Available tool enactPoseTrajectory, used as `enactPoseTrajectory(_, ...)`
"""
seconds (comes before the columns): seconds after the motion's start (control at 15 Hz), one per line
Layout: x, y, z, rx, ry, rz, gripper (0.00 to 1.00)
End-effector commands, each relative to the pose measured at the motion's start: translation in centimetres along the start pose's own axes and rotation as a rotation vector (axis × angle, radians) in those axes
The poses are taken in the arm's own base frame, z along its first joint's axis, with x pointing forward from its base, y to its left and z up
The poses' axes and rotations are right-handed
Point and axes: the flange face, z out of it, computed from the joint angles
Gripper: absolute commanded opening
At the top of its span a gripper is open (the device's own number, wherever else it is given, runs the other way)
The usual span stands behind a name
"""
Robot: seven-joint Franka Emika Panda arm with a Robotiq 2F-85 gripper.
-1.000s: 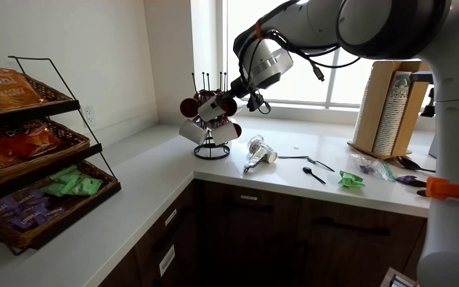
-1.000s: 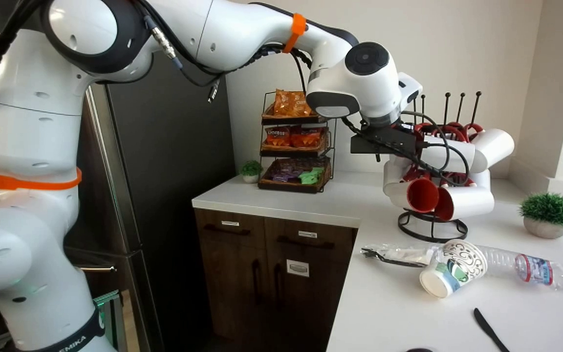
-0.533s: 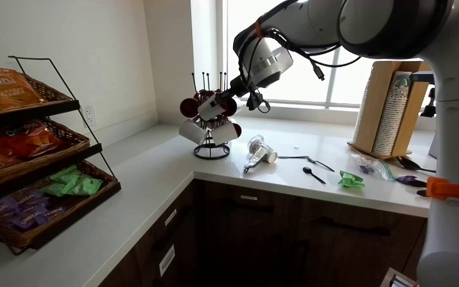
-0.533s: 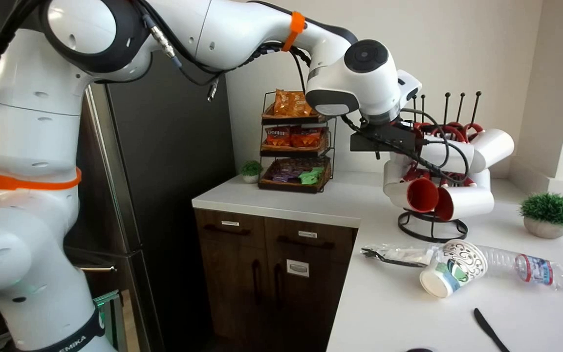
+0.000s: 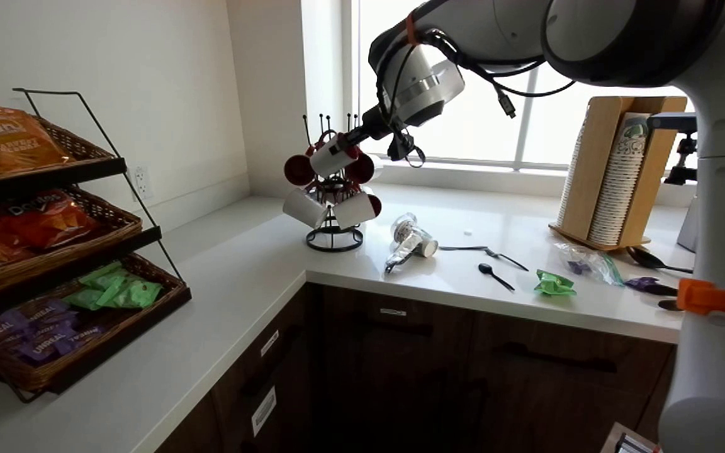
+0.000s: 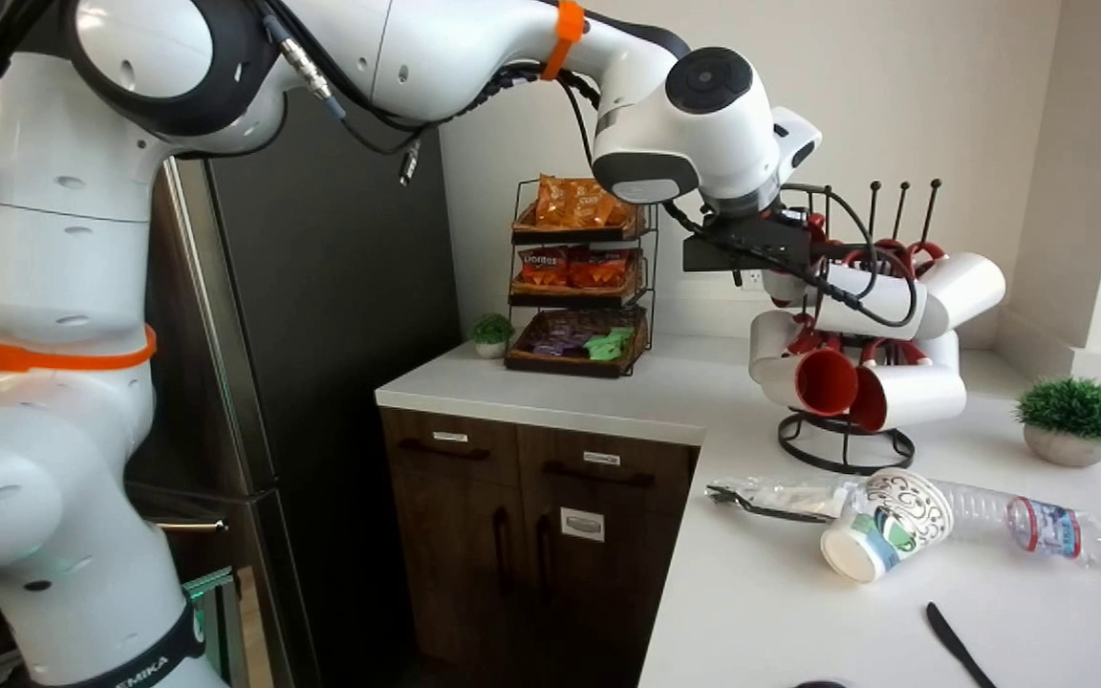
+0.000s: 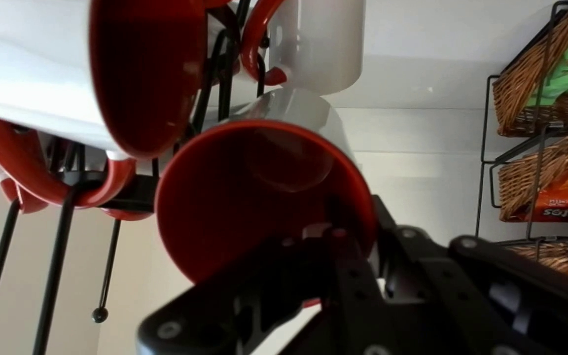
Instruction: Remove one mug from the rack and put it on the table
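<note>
The black rack [image 5: 335,249] stands on the pale table [image 5: 230,277] and carries several white mugs with red insides. It also shows in an exterior view [image 6: 847,467]. My gripper [image 5: 345,142] is shut on the rim of an upper mug [image 5: 330,157], one finger inside and one outside. The wrist view, upside down, shows the fingers [image 7: 360,214] across the rim of this mug [image 7: 244,197]. In an exterior view the mug [image 6: 784,287] is mostly hidden behind the wrist. The mug is tilted, close among its neighbours. I cannot tell whether its handle is off the rack's arm.
A paper cup [image 6: 895,521], a plastic bottle [image 6: 1047,526] and black cutlery [image 6: 957,645] lie in front of the rack. A potted plant [image 6: 1076,420] stands beside it. A tiered snack shelf [image 5: 129,189] and a cup holder [image 5: 614,170] stand on the table.
My gripper and the held mug have moved up a little. A red handle loop now shows above the mug, and a gap shows below it on the rack.
</note>
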Motion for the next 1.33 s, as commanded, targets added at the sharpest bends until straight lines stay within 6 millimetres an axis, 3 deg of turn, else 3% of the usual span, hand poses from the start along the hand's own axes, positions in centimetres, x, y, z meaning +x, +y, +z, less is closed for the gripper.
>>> enactPoseTrajectory(0.0,2.0,-0.6,-1.3,-0.011,0.036,-0.001,0.03)
enactPoseTrajectory(0.6,3.5,-0.4,-1.6,-0.004,0.058,0.112,0.03)
enactPoseTrajectory(1.27,4.8,1.2,-2.4,-0.030,0.096,0.254,0.03)
